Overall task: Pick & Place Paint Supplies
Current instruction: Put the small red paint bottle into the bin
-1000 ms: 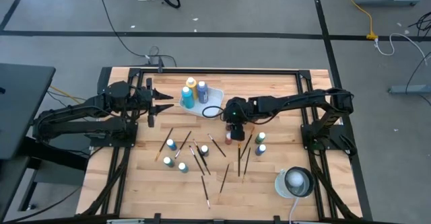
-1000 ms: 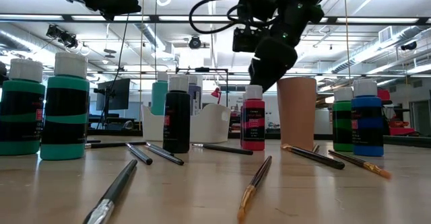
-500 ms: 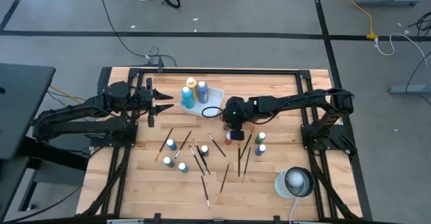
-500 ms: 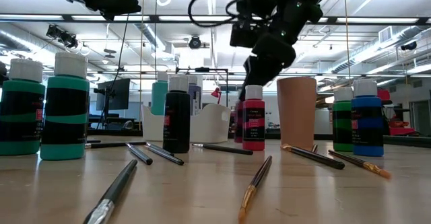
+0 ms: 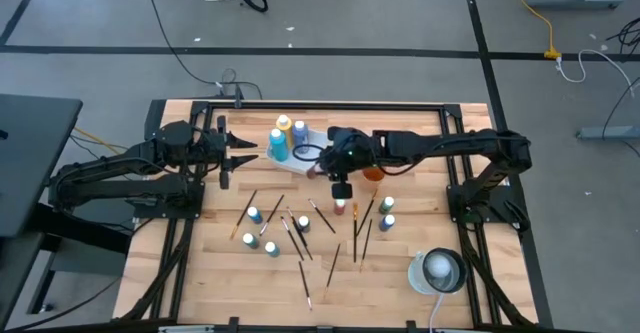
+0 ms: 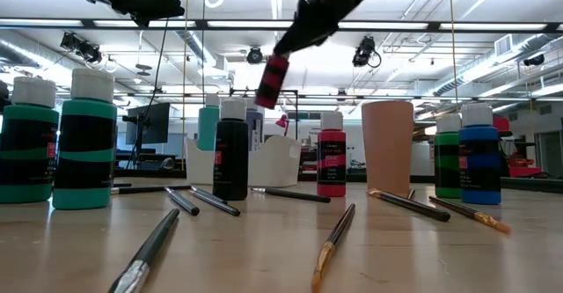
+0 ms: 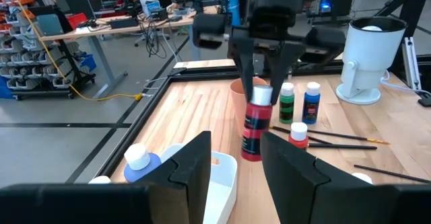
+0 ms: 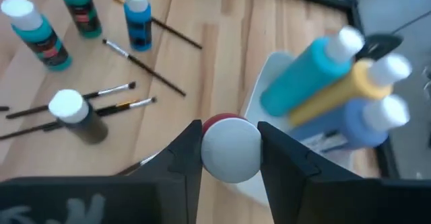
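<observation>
My right gripper (image 6: pixel 297 40) (image 5: pixel 338 173) is shut on a red paint bottle (image 6: pixel 273 80) with a white cap and holds it in the air near the white tray (image 5: pixel 312 143), which has teal, yellow and blue bottles standing in it. A second red bottle (image 6: pixel 331 155) stands on its base on the table beside the orange-brown cup (image 6: pixel 387 148). More bottles and thin brushes (image 5: pixel 305 235) lie across the table's middle. My left gripper (image 5: pixel 240 153) hovers open to the tray's left, touching nothing. My right gripper pinches the red bottle by its white cap (image 8: pixel 231 148), one finger (image 8: pixel 185 150) on each side of the cap. The fingers come from above, pointing down. The bottle is lifted clear of the table and hangs tilted below the fingers (image 7: pixel 252 126).
A white lamp-like stand (image 5: pixel 440 270) sits at the table's near right corner. Teal and dark bottles (image 6: pixel 84 139) stand close to the low camera. Green and blue bottles (image 6: pixel 471 152) stand to the cup's right. Black frame rails (image 5: pixel 320 106) run along the far edge.
My right gripper came down onto a red bottle standing by the cup, shut on its cap, then rose and moved toward the tray. That bottle now hangs tilted, clear of the table. The other red bottle stayed standing.
</observation>
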You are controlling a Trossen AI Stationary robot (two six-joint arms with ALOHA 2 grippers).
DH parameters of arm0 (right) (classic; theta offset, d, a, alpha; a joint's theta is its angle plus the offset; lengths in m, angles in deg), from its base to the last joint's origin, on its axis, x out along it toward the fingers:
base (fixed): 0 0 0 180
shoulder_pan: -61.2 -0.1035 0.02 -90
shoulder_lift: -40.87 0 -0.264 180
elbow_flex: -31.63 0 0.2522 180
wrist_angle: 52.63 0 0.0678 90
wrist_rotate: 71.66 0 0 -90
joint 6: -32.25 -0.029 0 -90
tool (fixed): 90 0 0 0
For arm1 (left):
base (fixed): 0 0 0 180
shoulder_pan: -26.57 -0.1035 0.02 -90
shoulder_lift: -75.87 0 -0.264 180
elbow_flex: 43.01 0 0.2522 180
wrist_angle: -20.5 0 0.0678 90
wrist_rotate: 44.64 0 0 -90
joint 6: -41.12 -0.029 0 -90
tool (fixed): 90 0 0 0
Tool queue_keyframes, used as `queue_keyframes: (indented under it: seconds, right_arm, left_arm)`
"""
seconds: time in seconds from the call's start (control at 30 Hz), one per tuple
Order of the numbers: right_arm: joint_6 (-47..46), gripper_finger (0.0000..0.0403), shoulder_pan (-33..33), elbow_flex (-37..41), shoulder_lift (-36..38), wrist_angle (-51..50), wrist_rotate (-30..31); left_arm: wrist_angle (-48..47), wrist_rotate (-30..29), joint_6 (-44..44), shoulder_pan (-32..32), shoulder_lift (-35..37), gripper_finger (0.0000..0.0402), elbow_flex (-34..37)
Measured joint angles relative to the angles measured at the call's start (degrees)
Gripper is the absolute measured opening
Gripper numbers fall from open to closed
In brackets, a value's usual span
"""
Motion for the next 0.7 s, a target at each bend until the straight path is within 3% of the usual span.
queue_keyframes:
  seconds: [0.33, 0.7]
  right_arm:
    - [4.10, 0.0115, 4.38, -1.14, -4.72, 7.69, -2.70]
    - [1.79, 0.0116, 12.84, -1.12, -10.20, 4.99, -1.34]
  left_arm:
    - [0.04, 0.00, 0.00, -0.02, 0.00, 0.0139, 0.00]
    - [0.02, -0.02, 0.00, -0.02, 0.00, 0.0139, 0.00]
